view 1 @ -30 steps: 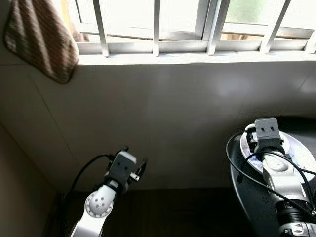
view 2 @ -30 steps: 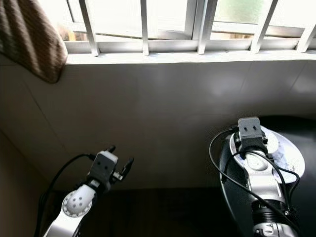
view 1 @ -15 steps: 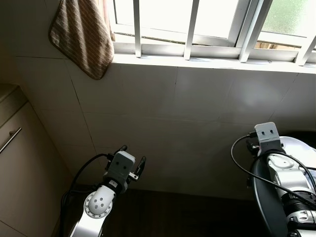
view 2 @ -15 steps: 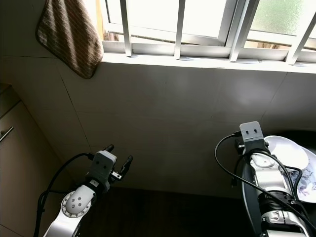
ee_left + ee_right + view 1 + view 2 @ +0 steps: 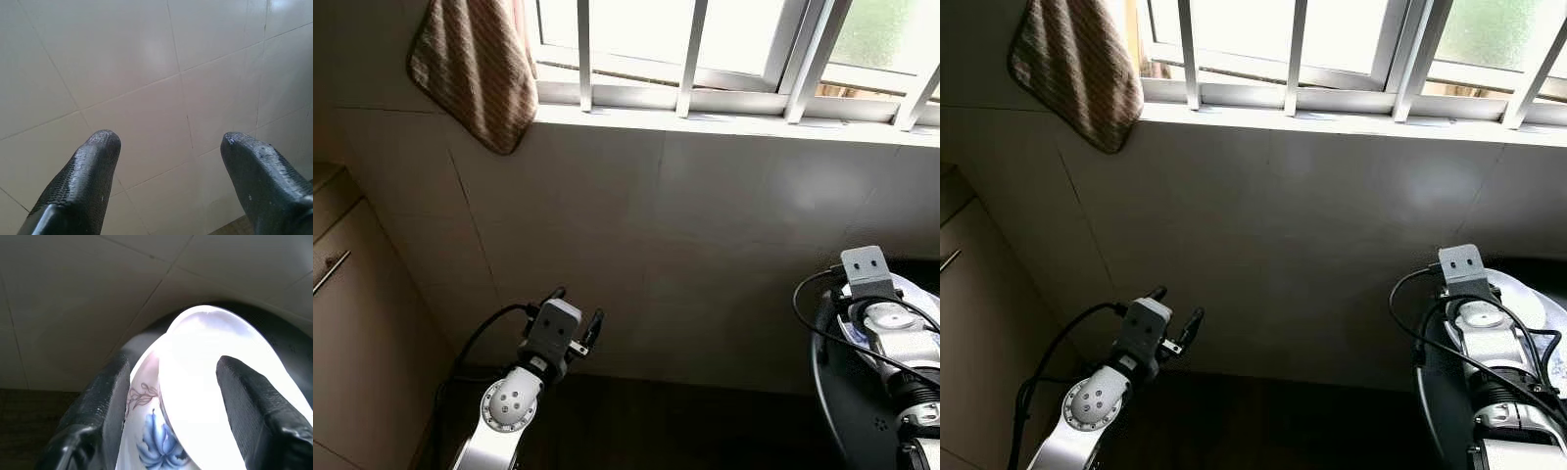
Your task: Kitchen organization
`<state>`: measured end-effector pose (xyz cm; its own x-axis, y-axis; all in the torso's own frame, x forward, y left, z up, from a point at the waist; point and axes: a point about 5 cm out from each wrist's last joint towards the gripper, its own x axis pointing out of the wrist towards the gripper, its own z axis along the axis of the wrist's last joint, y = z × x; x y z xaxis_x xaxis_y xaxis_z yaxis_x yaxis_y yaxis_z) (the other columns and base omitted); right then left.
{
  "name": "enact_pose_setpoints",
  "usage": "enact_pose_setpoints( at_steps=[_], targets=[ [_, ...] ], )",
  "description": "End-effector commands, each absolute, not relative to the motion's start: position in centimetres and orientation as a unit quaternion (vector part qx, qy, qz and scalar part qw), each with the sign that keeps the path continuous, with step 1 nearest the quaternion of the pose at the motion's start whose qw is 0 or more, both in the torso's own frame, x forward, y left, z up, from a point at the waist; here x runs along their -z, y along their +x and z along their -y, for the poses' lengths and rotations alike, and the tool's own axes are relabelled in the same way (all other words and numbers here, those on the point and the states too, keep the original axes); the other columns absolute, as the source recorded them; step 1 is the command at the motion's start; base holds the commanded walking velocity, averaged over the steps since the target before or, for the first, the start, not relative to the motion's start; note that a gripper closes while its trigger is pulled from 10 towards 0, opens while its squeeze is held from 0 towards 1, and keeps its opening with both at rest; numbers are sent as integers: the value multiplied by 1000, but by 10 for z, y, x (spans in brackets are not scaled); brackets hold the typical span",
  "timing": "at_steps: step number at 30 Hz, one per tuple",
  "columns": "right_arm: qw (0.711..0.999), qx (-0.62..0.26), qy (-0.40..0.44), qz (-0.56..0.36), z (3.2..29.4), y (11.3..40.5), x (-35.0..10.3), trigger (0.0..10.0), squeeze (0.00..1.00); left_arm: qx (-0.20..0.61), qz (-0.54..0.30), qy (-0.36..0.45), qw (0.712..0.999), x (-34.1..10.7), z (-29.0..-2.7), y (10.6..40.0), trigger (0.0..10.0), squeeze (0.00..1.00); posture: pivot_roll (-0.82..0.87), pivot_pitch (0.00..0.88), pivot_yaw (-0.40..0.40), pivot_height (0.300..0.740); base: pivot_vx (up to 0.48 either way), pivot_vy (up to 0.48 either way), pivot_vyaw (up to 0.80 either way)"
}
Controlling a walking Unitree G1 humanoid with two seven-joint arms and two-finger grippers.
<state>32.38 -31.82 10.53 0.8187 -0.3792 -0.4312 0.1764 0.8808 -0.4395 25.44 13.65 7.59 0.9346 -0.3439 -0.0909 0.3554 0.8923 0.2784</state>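
A bright white plate point(image 5: 210, 382) lies on top of a plate with a blue flower pattern point(image 5: 151, 440), both inside a dark round vessel point(image 5: 847, 411) at the lower right. My right gripper point(image 5: 173, 363) is open just above the plates' rim, one finger on either side. In the left eye view the right wrist point(image 5: 867, 269) covers most of the plates. My left gripper point(image 5: 578, 304) is held up at the lower left, open and empty, and faces the pale tiled wall point(image 5: 146, 73).
A barred window point(image 5: 705, 49) and its sill run along the top. A brown striped towel point(image 5: 470, 69) hangs at the upper left. A beige cabinet with a metal handle point(image 5: 333, 274) stands at the left edge. The surface below is dark.
The camera turned left during the first half second, bringing the cabinet into view. My right arm has since shifted a little to the right. The left arm has kept its pose.
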Motion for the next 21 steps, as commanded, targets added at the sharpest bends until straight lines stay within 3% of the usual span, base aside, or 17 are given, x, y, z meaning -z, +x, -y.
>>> enact_pose_setpoints(
  at_steps=[1, 21],
  targets=[
    [932, 159, -184, -270, 327, 322, -108, 10000, 0, 184, -22, 145, 972, -74, -134, 255, 10000, 0, -14, 0, -20, 740, 0, 0, 0],
    [918, 189, -129, -325, 348, 303, -90, 10000, 0, 183, -25, 143, 972, -72, -133, 254, 10000, 0, -12, 0, -23, 740, 0, 0, 0]
  ],
)
